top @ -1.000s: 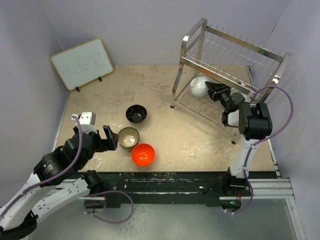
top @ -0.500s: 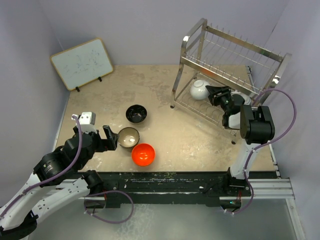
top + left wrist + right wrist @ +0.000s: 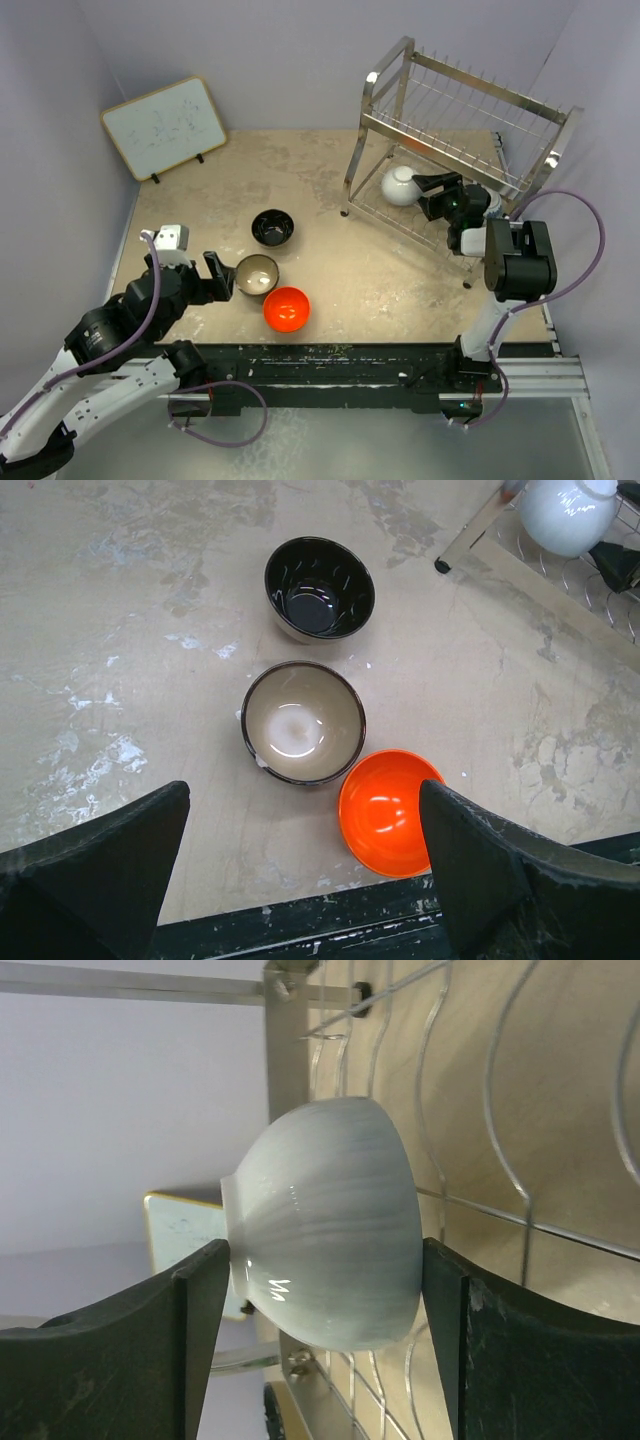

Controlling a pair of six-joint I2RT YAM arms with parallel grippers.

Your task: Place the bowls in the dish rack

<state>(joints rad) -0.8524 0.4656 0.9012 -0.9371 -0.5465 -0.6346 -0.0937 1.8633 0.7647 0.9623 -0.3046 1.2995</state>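
top view, dish rack (image 3: 462, 112): at 2 o'clock on the table (image 3: 330, 180), with two wire tiers.
top view, white bowl (image 3: 399, 185): upside down on the lower tier, at the rack's 9 o'clock end.
top view, right fingers (image 3: 432, 182): spread wide, tips just beside that bowl at its 3 o'clock.
top view, waiting bowls: the black bowl (image 3: 272, 227), tan bowl (image 3: 257, 274) and orange bowl (image 3: 287, 308) cluster at 7 o'clock, well apart from the rack.
top view, left fingers (image 3: 217, 272): wide, holding nothing, at 9 o'clock of the tan bowl.
top view, writing: the whiteboard (image 3: 163, 127) at 10 o'clock carries faint scribbles, unreadable; no brand shows.
left wrist, cluster: tan bowl centred ahead; orange at its 5 o'clock, just beside it and perhaps touching; black at 12 o'clock, apart.
left wrist, risk: closing on the tan bowl could shove the orange one toward the table's near edge.
right wrist, white bowl: foot at 9 o'clock, rim at 3 o'clock by the wavy wires; the fingers flank it with no firm pinch evident.
right wrist, risk: the bowl stands rim-down on the wires, so a finger brushing it while backing out could shift it on the tier.
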